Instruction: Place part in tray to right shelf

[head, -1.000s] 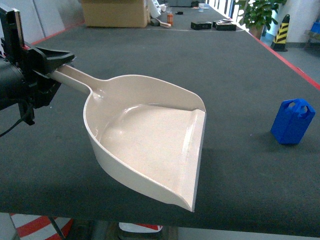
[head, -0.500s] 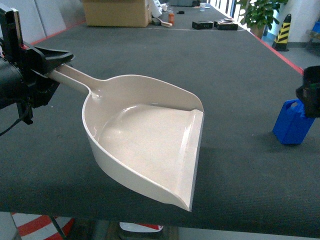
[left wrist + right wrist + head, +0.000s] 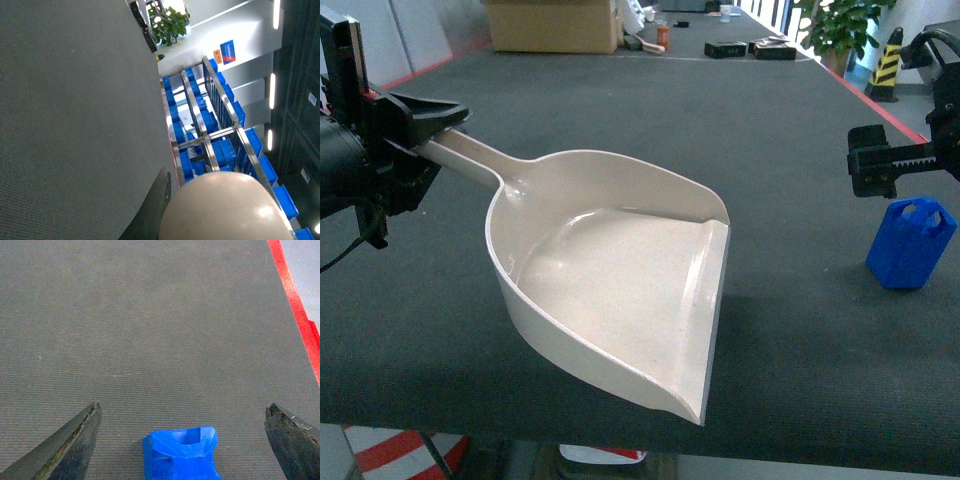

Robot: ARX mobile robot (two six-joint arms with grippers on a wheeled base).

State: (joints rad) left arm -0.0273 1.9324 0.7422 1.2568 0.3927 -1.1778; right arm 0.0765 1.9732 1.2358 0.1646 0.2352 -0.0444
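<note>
Dark felt table: your right end effector hangs spread above the small, rigid, light bright-blue plastic block; pinch its boxy sides. Left end effector grips the beige dustpan-shaped tray.

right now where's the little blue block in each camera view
Head: the blue block stands at the right edge on the dark mat, just below the right gripper.
Left wrist: not in it; only blue crates on a steel rack.
Right wrist: bottom centre, between the open fingers.
Shared landmark: the dark mat, in all three views.
</note>
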